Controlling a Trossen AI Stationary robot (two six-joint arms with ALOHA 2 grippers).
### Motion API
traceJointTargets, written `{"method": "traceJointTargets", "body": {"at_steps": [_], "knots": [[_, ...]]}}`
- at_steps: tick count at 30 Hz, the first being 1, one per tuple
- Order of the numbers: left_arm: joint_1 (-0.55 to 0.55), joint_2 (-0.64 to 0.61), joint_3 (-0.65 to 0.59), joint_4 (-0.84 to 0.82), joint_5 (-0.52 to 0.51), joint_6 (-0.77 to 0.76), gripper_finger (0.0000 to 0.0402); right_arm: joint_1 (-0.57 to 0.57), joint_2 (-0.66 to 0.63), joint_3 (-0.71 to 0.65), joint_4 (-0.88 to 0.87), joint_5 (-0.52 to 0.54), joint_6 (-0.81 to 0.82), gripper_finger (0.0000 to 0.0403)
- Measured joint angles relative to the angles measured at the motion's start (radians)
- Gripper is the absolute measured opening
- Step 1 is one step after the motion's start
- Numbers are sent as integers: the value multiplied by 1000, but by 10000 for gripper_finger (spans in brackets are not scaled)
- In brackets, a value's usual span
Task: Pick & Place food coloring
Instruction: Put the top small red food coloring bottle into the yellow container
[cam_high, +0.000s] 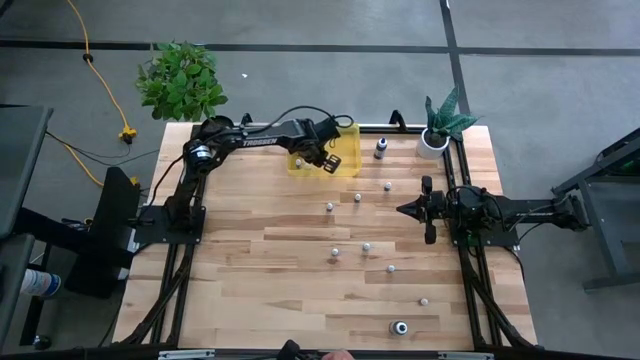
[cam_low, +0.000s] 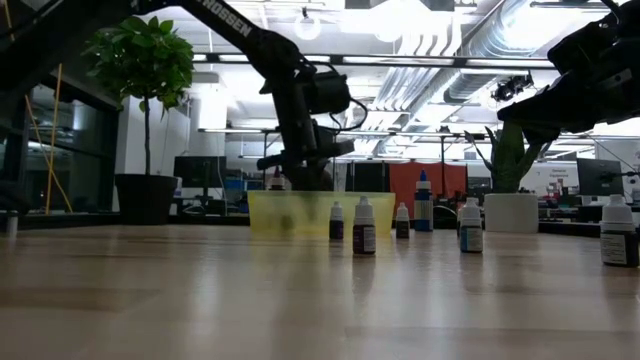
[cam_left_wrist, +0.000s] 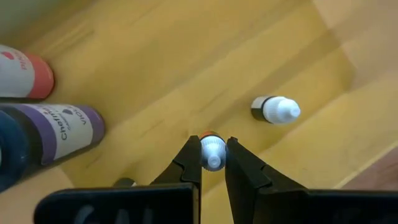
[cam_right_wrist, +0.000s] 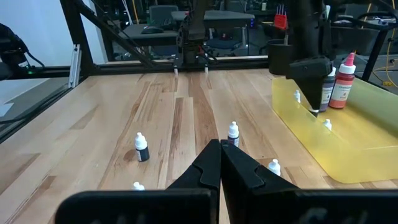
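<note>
While a tiny white-capped food coloring bottle (cam_left_wrist: 212, 151) sat pinched between its nearly closed fingers, the left gripper (cam_left_wrist: 213, 163) hung inside the yellow see-through plastic bin (cam_high: 345, 160). Well apart, the right gripper (cam_high: 405, 209) hovered over the wooden table (cam_high: 260, 270), fingers closed, empty.
</note>
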Motion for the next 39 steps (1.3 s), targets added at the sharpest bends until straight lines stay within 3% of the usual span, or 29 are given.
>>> {"method": "traceJointTargets", "body": {"at_steps": [15,26,39], "knots": [[-15,31,-2,-2,-30,4,29,0,0,0,0,0,0,0],[-15,31,-1,11,-9,32,84,0,0,0,0,0,0,0],[-15,29,-1,11,-9,54,89,0,0,0,0,0,0,0]]}}
